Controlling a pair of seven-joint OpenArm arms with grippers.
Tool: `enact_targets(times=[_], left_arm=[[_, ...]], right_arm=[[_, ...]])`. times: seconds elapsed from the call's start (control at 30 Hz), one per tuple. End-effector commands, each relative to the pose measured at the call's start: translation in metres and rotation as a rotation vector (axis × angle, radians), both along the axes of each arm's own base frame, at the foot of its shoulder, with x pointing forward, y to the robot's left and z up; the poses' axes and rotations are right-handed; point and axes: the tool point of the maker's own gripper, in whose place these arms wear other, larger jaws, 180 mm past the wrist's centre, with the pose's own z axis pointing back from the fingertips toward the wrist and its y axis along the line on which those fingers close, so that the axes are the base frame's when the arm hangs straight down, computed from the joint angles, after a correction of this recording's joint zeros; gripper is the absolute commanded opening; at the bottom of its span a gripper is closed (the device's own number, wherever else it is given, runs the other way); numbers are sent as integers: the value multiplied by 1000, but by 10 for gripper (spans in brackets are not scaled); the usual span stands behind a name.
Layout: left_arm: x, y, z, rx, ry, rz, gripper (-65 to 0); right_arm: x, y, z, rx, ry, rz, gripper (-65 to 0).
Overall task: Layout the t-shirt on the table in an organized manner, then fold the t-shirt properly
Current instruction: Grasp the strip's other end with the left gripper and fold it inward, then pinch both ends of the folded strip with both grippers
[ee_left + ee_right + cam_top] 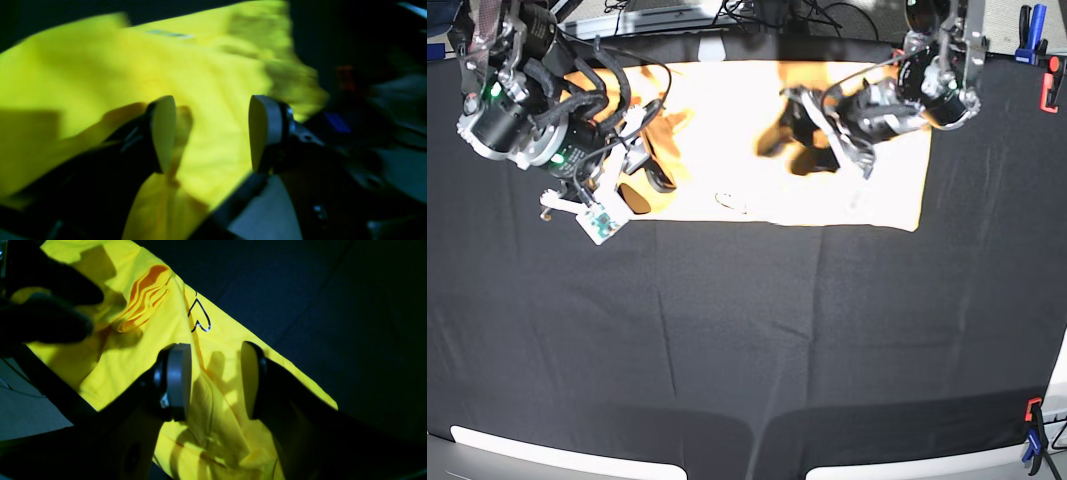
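The t-shirt (737, 150) lies spread in a wide rectangle along the far edge of the table (747, 330). In the left wrist view the t-shirt (110, 76) is blurred. My left gripper (210, 133) hangs high over it, open, with only cloth showing behind the gap. The base view shows this left gripper (799, 115) above the shirt's right half. My right gripper (215, 381) is open above a creased part of the t-shirt (156, 326), near a thin dark heart-like mark (200, 316). Seen from the base, the right gripper (645, 170) is at the shirt's left end.
A red clamp (1052, 85) and a blue clamp (1027, 20) sit at the far right corner. Another clamp (1032, 430) is at the near right edge. Cables (757, 15) run behind the table. Black cloth stretches from the shirt to the front edge.
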Motion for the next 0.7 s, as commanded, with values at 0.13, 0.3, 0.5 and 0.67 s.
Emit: enact_targets(times=[0.13, 0.3, 0.5, 0.67], left_arm=[[8, -5, 26, -94, -55, -21, -328], [34, 25, 32, -57, -102, 66, -328], [70, 88, 31, 100, -199, 257, -328], [73, 104, 20, 213, -216, 288, -328]], right_arm=[[7, -11, 7, -37, -39, -32, -411], [9, -39, 13, -25, -26, -123, -410], [-5, -99, -8, -66, 81, -234, -410], [-16, -130, -40, -37, 214, -299, -410]])
